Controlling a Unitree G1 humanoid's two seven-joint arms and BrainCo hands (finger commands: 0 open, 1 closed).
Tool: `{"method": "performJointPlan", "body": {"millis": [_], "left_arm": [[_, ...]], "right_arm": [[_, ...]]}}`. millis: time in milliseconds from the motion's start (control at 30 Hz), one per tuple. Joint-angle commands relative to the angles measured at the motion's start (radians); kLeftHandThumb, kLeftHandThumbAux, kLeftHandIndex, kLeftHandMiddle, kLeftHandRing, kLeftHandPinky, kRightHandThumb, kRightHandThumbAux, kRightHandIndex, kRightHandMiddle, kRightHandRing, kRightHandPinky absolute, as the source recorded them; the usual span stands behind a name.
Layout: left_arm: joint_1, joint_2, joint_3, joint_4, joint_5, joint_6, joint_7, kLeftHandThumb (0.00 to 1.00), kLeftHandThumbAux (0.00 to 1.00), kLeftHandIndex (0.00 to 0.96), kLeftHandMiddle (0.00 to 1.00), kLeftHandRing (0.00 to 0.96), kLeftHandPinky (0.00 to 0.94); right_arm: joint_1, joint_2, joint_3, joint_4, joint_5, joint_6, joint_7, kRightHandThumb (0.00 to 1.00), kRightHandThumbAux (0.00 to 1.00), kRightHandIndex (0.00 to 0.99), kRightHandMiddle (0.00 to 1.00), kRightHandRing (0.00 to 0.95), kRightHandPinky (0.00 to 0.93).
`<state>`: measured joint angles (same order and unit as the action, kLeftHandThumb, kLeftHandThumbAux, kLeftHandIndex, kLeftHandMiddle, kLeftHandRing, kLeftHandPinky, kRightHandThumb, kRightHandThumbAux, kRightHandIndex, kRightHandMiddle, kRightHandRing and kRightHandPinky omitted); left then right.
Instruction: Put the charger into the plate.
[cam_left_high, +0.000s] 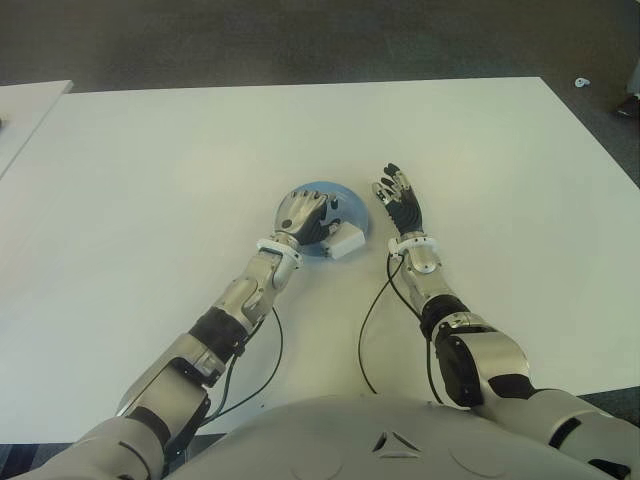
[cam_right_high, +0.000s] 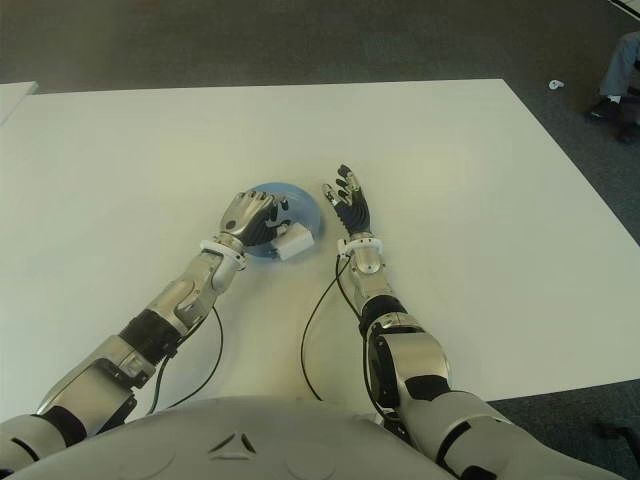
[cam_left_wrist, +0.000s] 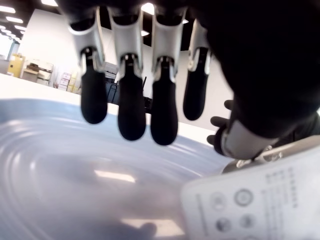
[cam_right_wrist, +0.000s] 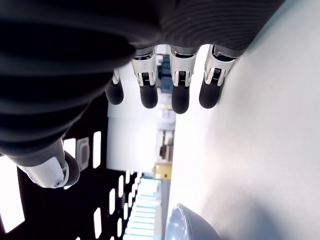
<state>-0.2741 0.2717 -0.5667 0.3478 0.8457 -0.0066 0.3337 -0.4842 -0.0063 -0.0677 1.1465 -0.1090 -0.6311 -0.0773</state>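
Observation:
The blue plate (cam_left_high: 345, 200) lies mid-table, a little in front of me. A white charger (cam_left_high: 346, 241) sits at the plate's near right rim, partly over the edge. My left hand (cam_left_high: 305, 213) hovers palm-down over the plate, just left of the charger. In the left wrist view its fingers (cam_left_wrist: 131, 110) hang loosely above the plate (cam_left_wrist: 60, 170), and the charger (cam_left_wrist: 255, 200) lies beside them, not gripped. My right hand (cam_left_high: 398, 195) shows just right of the plate, with its fingers (cam_right_wrist: 180, 95) stretched out and holding nothing.
Black cables (cam_left_high: 372, 310) trail from both wrists across the white table (cam_left_high: 150, 170). A second table's corner (cam_left_high: 25, 105) stands at the far left. A person's leg and shoe (cam_right_high: 615, 75) show on the floor at the far right.

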Motion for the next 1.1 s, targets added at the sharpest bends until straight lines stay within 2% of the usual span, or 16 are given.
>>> {"method": "performJointPlan", "body": {"millis": [33, 167, 500, 733, 1100], "left_arm": [[-0.014, 0.0, -0.009, 0.034, 0.031, -0.008, 0.02, 0.589, 0.555, 0.303, 0.576, 0.567, 0.544], [-0.018, -0.001, -0.012, 0.045, 0.04, -0.007, 0.029, 0.539, 0.492, 0.243, 0.554, 0.539, 0.528], [-0.016, 0.003, -0.016, 0.044, 0.042, -0.013, 0.023, 0.506, 0.454, 0.215, 0.573, 0.552, 0.563], [-0.013, 0.004, -0.017, 0.036, 0.041, -0.015, 0.022, 0.491, 0.455, 0.219, 0.599, 0.577, 0.596], [0.002, 0.005, 0.001, 0.005, 0.024, -0.028, 0.024, 0.481, 0.499, 0.255, 0.569, 0.56, 0.575]], "right_arm": [[0.13, 0.013, -0.003, 0.08, 0.016, 0.086, 0.018, 0.0, 0.518, 0.034, 0.121, 0.116, 0.116], [0.13, 0.011, -0.003, 0.082, 0.015, 0.085, 0.022, 0.0, 0.515, 0.034, 0.123, 0.117, 0.114], [0.131, 0.006, -0.002, 0.084, 0.013, 0.086, 0.03, 0.0, 0.506, 0.034, 0.129, 0.121, 0.112], [0.132, 0.003, -0.002, 0.086, 0.012, 0.085, 0.031, 0.0, 0.512, 0.038, 0.139, 0.131, 0.124], [0.131, 0.0, 0.0, 0.09, 0.01, 0.084, 0.031, 0.0, 0.509, 0.045, 0.157, 0.148, 0.135]]}}
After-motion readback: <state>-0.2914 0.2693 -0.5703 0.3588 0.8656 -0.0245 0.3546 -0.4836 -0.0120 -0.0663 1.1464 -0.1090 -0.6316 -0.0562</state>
